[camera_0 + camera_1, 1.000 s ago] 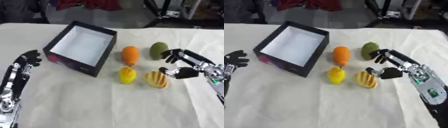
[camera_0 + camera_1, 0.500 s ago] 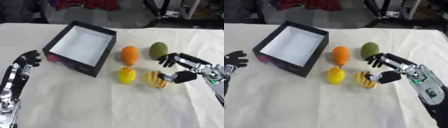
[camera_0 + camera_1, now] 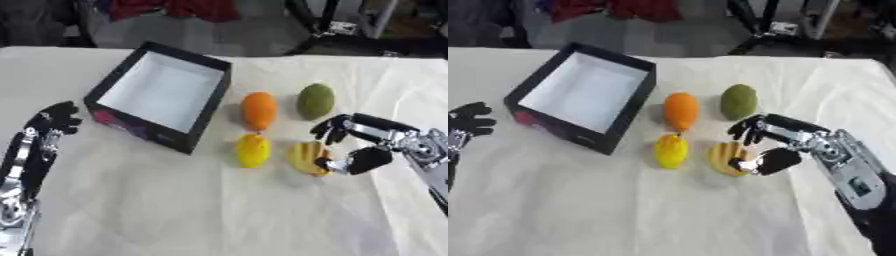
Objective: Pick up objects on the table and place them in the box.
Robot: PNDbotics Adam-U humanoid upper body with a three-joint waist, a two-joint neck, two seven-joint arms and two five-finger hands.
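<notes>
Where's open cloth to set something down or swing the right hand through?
Bare cloth runs along the near edge, below the yellow fruit and ridged yellow-orange object. It's crowded between the black white-lined box, orange fruit, green fruit and right hand.

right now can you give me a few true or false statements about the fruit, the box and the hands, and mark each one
1. The box has nothing in it. True.
2. The right hand is closing around the green fruit. False: it is at the ridged yellow fruit, fingers above it and thumb at its right side.
3. The orange fruit lies farther from the robot than the smooth yellow fruit. True.
4. The left hand holds the smooth yellow fruit. False: it holds nothing and sits at the left edge, near the box.
5. The green fruit lies left of the box. False: it lies to the right, past the orange fruit.
</notes>
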